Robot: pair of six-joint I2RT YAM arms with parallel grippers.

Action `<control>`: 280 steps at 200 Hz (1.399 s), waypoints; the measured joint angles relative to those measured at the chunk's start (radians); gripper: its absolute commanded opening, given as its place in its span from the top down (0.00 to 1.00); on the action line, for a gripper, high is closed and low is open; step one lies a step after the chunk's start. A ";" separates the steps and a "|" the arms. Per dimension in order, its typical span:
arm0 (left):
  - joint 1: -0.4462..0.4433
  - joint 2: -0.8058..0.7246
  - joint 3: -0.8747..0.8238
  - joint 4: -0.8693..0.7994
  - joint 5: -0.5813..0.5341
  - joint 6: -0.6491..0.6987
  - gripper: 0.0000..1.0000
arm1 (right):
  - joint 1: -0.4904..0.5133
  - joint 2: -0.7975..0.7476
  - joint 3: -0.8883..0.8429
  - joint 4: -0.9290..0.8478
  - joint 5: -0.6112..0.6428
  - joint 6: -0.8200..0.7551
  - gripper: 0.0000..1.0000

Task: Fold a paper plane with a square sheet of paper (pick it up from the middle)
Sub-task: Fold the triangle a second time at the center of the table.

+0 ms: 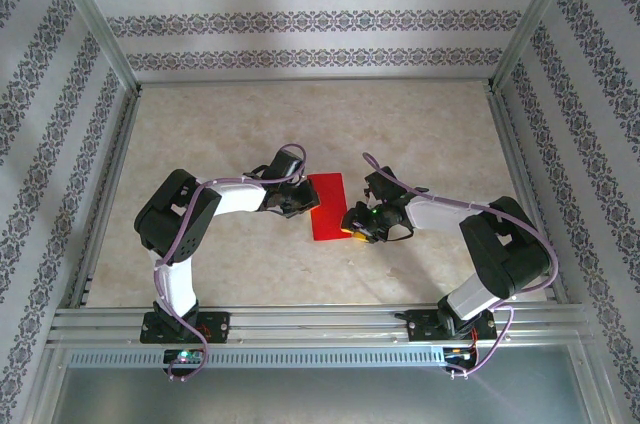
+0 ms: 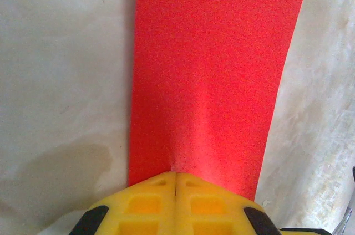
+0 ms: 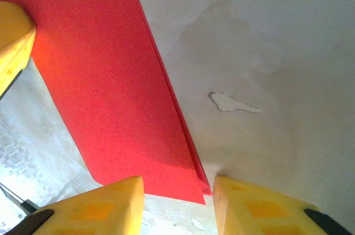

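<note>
Left of centre in the top view, the left gripper (image 1: 298, 206) is being held at the left long edge of the square sheet of paper (image 1: 328, 206). The red sheet is lying on the table (image 1: 300, 124) as a narrow rectangle between the two arms. At the bottom centre of the left wrist view, the yellow fingers (image 2: 150, 202) are being pressed tight together, with no gap, right on the near edge of the sheet (image 2: 211, 69). A faint ridge is running up from their tips. Whether paper is being pinched or only pinned down cannot be told. Right of centre in the top view, the right gripper (image 1: 352, 231) is being held at the lower right corner of the sheet. At the bottom of the right wrist view its jaws are being held apart, astride that corner and closed on nothing. Two layers are being shown along the edge there (image 3: 177, 113). The step in hand is judged to be the first fold: the halving looks done and the doubled sheet is being steadied before the nose folds. The next move is likely to call for the right jaws to be closed on the corner. One corner would then be carried over toward the centre line while the left side is being anchored, so that the layers are not being dragged askew.
</note>
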 measured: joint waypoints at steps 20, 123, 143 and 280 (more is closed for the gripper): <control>0.000 0.000 0.000 0.000 0.000 0.000 0.97 | 0.004 0.000 0.001 0.000 0.002 -0.003 0.62; 0.006 0.003 0.000 0.001 0.015 0.000 0.97 | 0.029 0.000 0.002 0.009 -0.008 -0.006 0.64; 0.006 0.003 0.000 0.001 0.015 0.000 0.97 | 0.029 0.000 0.002 0.026 -0.007 -0.005 0.66; 0.009 0.003 0.000 0.003 0.023 0.000 0.97 | -0.019 -0.042 -0.043 0.084 0.010 0.054 0.81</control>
